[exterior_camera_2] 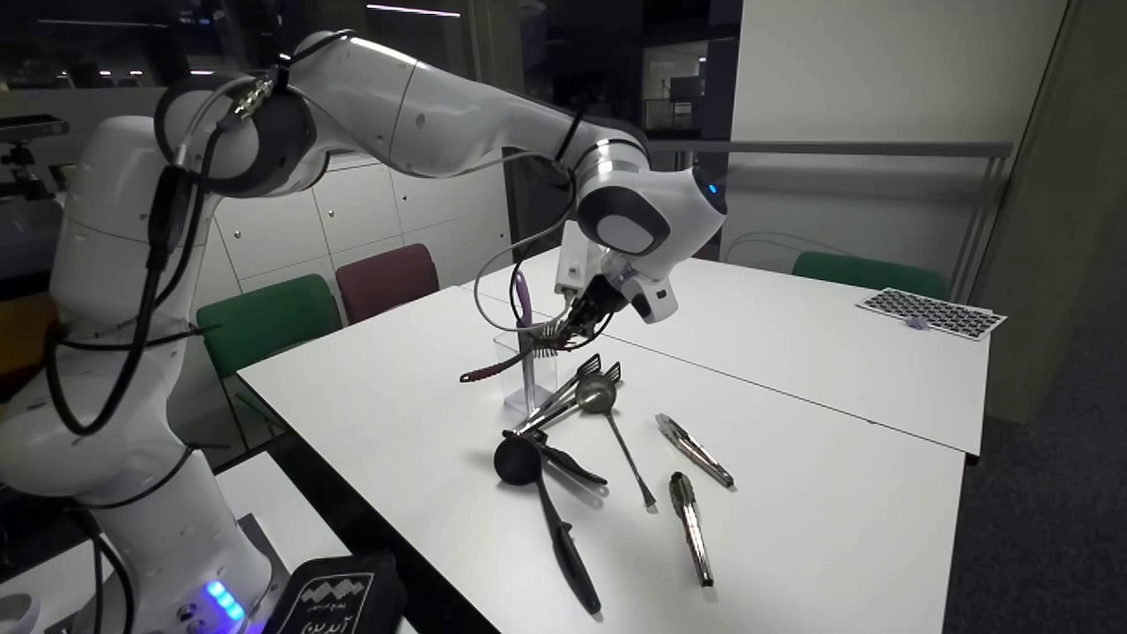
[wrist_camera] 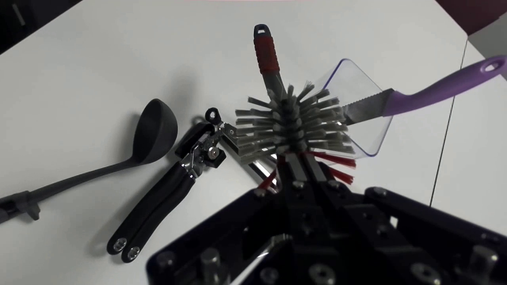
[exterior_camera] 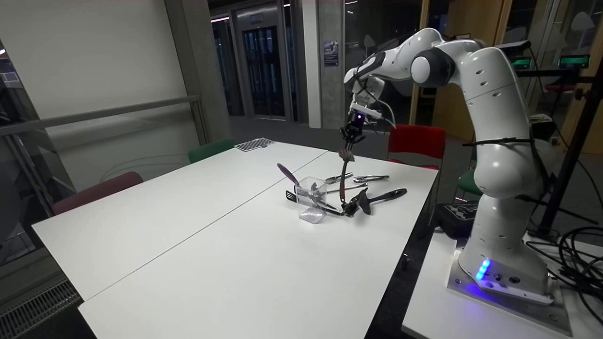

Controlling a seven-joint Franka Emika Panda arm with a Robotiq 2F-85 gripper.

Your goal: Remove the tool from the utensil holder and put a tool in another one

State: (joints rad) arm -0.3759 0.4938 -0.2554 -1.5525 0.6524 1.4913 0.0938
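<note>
A clear, square plastic utensil holder [exterior_camera: 312, 216] stands on the white table with a purple-handled knife [exterior_camera: 288, 174] leaning in it. The holder [exterior_camera_2: 544, 386] and knife [wrist_camera: 439, 93] also show in the other views. My gripper [wrist_camera: 305, 158] is shut on a brush [wrist_camera: 293, 122] with grey and red bristles and a red handle. The fingers hold the brush at its bristle head. Its handle points away from them, and in an exterior view the brush [exterior_camera: 342, 186] hangs handle down above the table. The fingertips are partly hidden by bristles. No silvery round cup shows.
A black ladle [exterior_camera_2: 519, 462], a can opener [wrist_camera: 158, 206], a metal ladle [exterior_camera_2: 596, 394] and slotted spatulas [exterior_camera_2: 588, 365] lie near the holder. Two metal tongs [exterior_camera_2: 696, 449] [exterior_camera_2: 691, 528] lie farther off. A patterned board [exterior_camera_2: 933, 313] lies at the table's far corner.
</note>
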